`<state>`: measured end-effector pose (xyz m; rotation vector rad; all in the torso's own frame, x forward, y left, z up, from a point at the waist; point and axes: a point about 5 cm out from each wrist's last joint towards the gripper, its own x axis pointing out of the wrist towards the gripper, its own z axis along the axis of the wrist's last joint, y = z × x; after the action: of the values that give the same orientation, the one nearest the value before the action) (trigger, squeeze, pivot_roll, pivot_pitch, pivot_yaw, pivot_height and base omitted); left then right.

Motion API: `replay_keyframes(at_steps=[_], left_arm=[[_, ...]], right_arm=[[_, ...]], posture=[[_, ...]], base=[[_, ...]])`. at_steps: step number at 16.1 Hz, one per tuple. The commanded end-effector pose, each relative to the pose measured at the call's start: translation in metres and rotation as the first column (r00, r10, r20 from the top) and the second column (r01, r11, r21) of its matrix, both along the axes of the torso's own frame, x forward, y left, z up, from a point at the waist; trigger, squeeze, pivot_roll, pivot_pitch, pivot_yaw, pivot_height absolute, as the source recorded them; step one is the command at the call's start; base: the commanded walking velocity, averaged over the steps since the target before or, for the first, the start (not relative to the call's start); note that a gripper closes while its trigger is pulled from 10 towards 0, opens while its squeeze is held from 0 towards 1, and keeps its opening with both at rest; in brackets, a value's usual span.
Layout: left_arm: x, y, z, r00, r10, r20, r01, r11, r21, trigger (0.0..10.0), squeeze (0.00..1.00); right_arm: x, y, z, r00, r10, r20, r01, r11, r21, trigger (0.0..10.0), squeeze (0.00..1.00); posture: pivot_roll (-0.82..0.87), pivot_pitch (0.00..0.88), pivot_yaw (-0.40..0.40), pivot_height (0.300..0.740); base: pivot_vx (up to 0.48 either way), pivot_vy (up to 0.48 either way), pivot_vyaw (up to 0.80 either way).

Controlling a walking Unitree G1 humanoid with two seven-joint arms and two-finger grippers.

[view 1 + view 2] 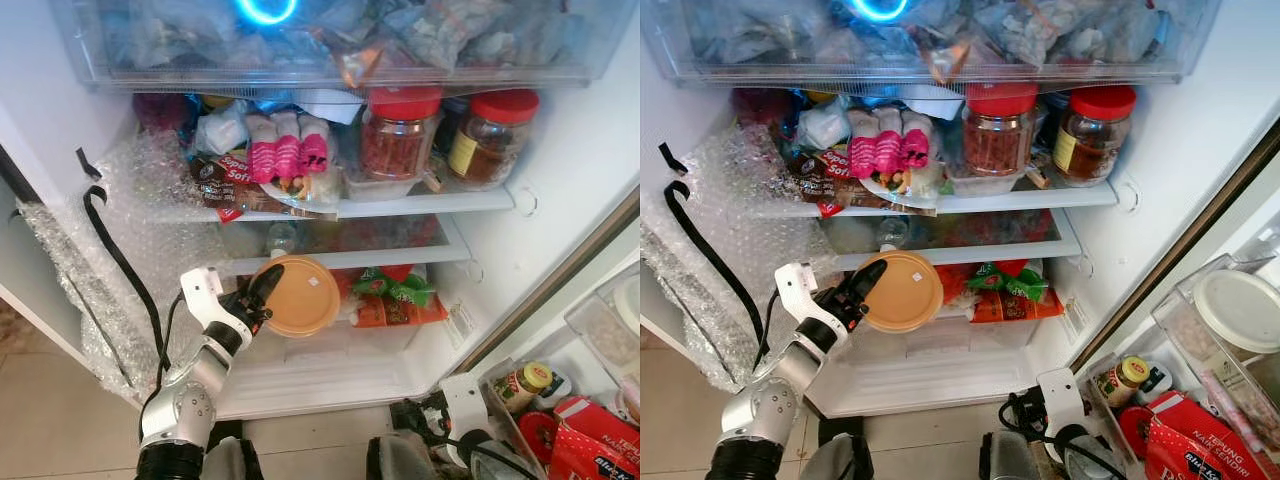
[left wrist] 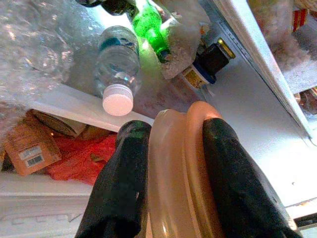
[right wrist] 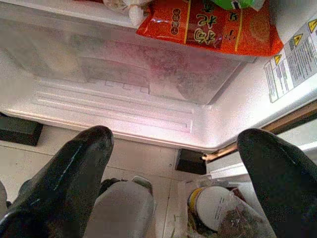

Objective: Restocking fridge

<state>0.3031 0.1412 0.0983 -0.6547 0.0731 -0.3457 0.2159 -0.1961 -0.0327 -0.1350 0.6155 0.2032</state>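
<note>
Round orange plastic lidded container [image 1: 299,296], clamped by its rim between the two black fingers of the left gripper [image 1: 256,297], is held on edge at the mouth of the lower fridge shelf [image 1: 340,262]; this tilt is judged to let it slide into the low gap beneath that shelf, beside the red and green snack packets [image 1: 398,298]. Farther right, the right gripper [image 3: 173,163] is seen low before the white fridge base [image 3: 114,106], its fingers spread wide and holding nothing, kept clear of the insertion.
</note>
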Motion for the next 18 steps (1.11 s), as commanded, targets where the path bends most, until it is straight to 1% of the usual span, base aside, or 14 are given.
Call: replay_keyframes(at_steps=[1, 12, 13, 14, 15, 16, 18], left_arm=[[0.0, -0.001, 0.001, 1.0, -0.008, 0.012, 0.008, 1.0, -0.01, 10.0, 0.0], [0.0, -0.001, 0.001, 1.0, -0.008, 0.012, 0.008, 1.0, -0.01, 10.0, 0.0], [0.002, -0.001, 0.002, 1.0, -0.011, 0.016, 0.011, 1.0, -0.01, 10.0, 0.0], [0.014, -0.011, 0.005, 0.999, -0.035, 0.026, 0.035, 0.999, -0.022, 10.0, 0.0], [0.016, -0.014, 0.006, 0.999, -0.041, 0.028, 0.042, 0.999, -0.025, 10.0, 0.0], [0.017, -0.015, 0.007, 0.999, -0.044, 0.03, 0.045, 0.999, -0.027, 10.0, 0.0], [0.017, -0.015, 0.007, 0.999, -0.043, 0.032, 0.043, 0.999, -0.028, 10.0, 0.0]], right_arm=[[-0.002, -0.001, -0.002, 1.0, -0.001, -0.014, 0.001, 1.0, -0.007, 10.0, 0.0], [-0.002, -0.001, -0.002, 1.0, -0.001, -0.014, 0.001, 1.0, -0.007, 10.0, 0.0], [-0.003, -0.001, -0.006, 0.999, -0.007, -0.038, 0.007, 1.0, -0.005, 10.0, 0.0], [-0.054, -0.012, -0.049, 0.96, -0.106, -0.258, 0.057, 0.98, -0.193, 10.0, 0.0], [-0.069, -0.015, -0.058, 0.943, -0.133, -0.305, 0.058, 0.968, -0.245, 10.0, 0.0], [-0.076, -0.016, -0.061, 0.936, -0.145, -0.321, 0.057, 0.962, -0.267, 10.0, 0.0], [-0.074, -0.017, -0.06, 0.938, -0.145, -0.314, 0.057, 0.96, -0.273, 10.0, 0.0]], posture=[[-0.19, 0.083, -0.023, 0.64], [-0.19, 0.083, -0.023, 0.64], [-0.19, 0.083, -0.019, 0.64], [-0.19, 0.073, -0.005, 0.64], [-0.19, 0.073, -0.005, 0.64], [-0.19, 0.073, -0.005, 0.64], [-0.19, 0.069, -0.008, 0.64]], base=[[0.0, 0.0, 0.0], [0.0, 0.0, 0.0], [0.0, 0.0, 0.0], [0.0, 0.0, 0.0], [0.0, 0.0, 0.0], [0.0, 0.0, 0.0], [0.0, 0.0, 0.0]])
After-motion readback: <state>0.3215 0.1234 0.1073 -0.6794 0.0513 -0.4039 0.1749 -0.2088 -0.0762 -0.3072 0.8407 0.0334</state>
